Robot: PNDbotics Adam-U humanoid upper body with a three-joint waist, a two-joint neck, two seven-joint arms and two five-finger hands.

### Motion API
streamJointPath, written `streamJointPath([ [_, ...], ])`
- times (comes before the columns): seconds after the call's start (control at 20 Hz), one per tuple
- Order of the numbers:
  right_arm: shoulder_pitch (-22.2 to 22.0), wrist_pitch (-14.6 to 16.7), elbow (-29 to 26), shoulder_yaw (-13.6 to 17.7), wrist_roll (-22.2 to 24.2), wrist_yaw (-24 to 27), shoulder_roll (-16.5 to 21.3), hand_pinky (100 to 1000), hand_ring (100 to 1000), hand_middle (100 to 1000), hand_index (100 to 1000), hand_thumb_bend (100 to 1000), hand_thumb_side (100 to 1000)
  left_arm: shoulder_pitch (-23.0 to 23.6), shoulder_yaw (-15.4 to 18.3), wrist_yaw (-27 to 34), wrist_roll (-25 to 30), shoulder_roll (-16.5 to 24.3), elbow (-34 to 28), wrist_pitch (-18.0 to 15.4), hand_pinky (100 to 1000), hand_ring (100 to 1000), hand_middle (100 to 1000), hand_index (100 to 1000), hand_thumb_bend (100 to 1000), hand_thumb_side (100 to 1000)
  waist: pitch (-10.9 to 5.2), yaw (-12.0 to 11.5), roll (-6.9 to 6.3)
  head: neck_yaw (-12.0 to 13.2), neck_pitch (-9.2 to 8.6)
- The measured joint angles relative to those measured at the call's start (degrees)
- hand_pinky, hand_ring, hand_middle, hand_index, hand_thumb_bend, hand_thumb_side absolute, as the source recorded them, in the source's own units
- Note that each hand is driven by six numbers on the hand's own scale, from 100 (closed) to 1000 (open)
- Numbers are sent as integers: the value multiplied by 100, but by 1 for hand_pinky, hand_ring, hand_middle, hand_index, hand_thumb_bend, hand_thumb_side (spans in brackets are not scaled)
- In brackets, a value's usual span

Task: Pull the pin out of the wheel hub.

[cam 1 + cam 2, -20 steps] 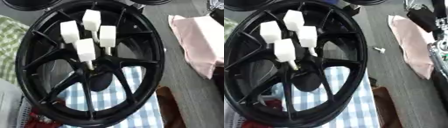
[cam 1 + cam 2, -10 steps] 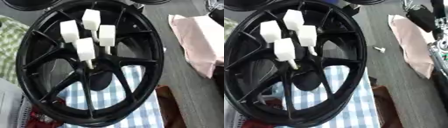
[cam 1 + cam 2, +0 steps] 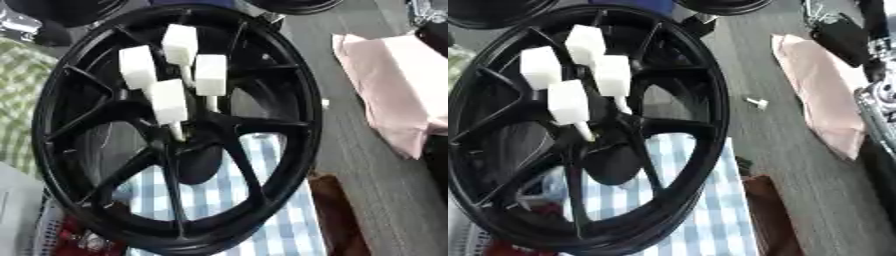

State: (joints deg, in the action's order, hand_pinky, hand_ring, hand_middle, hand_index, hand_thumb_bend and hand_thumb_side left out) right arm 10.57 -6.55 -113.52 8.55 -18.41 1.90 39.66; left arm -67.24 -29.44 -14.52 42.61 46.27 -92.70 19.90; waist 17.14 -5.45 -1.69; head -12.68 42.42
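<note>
While four white block-headed plastic pins (image 3: 169,104) stand in one black spoked wheel hub (image 3: 179,140), both eyes show a small white peg (image 3: 757,103) on the grey table (image 3: 798,150); neither hand appears.

1. The place looks like a workshop: a black wheel (image 3: 175,125) lies over a blue checked cloth.
2. Parts of more black wheels (image 3: 289,5) show at the far edge.
3. A pink cloth (image 3: 394,85) and a blue checked cloth (image 3: 693,210) lie about.

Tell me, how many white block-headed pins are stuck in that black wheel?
4, clustered at the black spoked wheel's hub: top, left, right, nearest. Another small white piece lies on the table.
</note>
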Motion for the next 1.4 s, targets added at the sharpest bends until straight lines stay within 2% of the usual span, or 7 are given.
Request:
streamJointPath([
  [0.5,48,-10,0,-29,38,14,0,891,782,769,792,199,334,-351,-287,-62,559,-622,768,-134,837,820,783,876,699,435,-19,56,0,52,-44],
  [0.9,53,-14,0,-46,42,29,0,890,781,769,792,197,337,-437,-415,-56,746,-818,1058,-41,840,821,767,858,712,475,-19,73,0,80,-41],
  [1.05,56,-15,0,-47,41,31,0,890,781,769,792,196,338,-440,-461,-35,745,-861,1138,-40,841,823,768,858,733,504,-19,78,0,82,-38],
  [1.25,57,-20,0,-47,36,34,0,890,780,768,791,195,336,-443,-513,60,745,-910,1211,-40,843,826,772,861,807,517,-19,85,0,84,-34],
  [1.4,59,-30,0,-47,26,35,0,890,780,767,790,195,338,-443,-573,148,746,-913,1226,-41,843,827,772,861,805,530,-19,86,0,85,-32],
])
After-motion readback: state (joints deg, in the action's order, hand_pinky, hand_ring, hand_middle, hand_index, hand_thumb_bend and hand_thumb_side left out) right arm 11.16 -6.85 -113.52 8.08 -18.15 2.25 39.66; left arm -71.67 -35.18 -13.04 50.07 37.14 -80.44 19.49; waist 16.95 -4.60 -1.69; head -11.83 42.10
